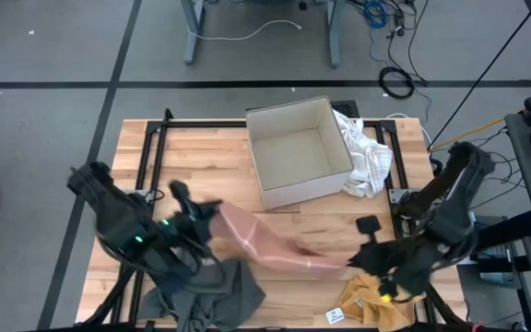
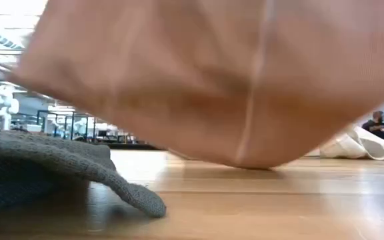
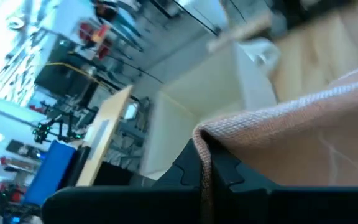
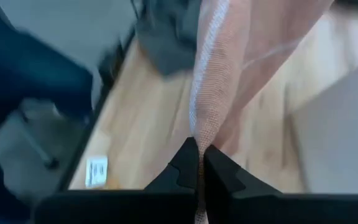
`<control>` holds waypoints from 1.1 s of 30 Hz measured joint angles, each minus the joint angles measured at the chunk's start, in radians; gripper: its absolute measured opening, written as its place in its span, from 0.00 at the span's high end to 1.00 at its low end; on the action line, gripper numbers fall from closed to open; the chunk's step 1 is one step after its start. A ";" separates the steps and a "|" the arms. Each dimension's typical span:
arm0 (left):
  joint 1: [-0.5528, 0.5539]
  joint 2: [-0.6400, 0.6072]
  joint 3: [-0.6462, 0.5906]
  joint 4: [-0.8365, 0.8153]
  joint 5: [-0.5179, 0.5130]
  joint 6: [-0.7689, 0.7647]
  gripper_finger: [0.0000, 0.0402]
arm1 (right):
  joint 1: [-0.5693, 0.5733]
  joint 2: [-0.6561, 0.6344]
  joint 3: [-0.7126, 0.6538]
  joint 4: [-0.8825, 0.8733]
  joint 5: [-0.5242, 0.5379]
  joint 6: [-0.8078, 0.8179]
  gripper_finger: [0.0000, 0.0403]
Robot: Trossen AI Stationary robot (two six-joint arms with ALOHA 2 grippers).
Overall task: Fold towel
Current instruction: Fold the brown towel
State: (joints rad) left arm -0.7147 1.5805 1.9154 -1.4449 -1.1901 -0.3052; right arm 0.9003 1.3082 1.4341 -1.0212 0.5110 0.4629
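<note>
The pink towel [image 1: 265,242] was held stretched between both arms, long axis across the worktop [image 1: 201,157]. The left gripper [image 1: 206,214] was clamped on one end, the right gripper [image 1: 362,261] on the other.

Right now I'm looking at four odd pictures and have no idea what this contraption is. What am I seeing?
It is a robot with two dark arms at a wooden table. One picture looks straight down, one looks level across the tabletop, and two come from cameras on the wrists. Each arm ends in a gripper. The left gripper and the right gripper have their jaws shut on opposite ends of a pink towel, which is stretched between them above the wood; that is the big pink blur in the level picture. Also on the table are an open cardboard box, a white cloth beside it, a grey towel and a yellow cloth.
</note>
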 joint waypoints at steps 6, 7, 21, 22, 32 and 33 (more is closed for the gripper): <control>0.010 -0.114 0.015 -0.019 0.127 -0.001 1.00 | 0.033 -0.090 0.116 -0.040 0.041 -0.043 1.00; 0.021 -0.128 0.015 -0.027 0.203 -0.001 1.00 | 0.034 -0.101 0.133 -0.072 0.041 -0.021 1.00; 0.141 -0.123 -0.031 0.020 0.649 0.216 1.00 | 0.017 -0.149 0.201 -0.241 0.026 0.128 1.00; 0.137 -0.118 -0.033 0.012 0.606 0.226 1.00 | 0.018 -0.148 0.200 -0.216 0.011 0.108 1.00; 0.161 -0.112 -0.032 0.032 0.719 0.254 1.00 | 0.016 -0.136 0.200 -0.194 -0.075 0.163 1.00; 0.153 -0.112 -0.032 0.049 0.730 0.271 1.00 | 0.017 -0.133 0.200 -0.152 -0.118 0.135 1.00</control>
State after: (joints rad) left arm -0.5613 1.4689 1.8835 -1.3957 -0.4598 -0.0342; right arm 0.9176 1.1757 1.6337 -1.1736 0.3934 0.5981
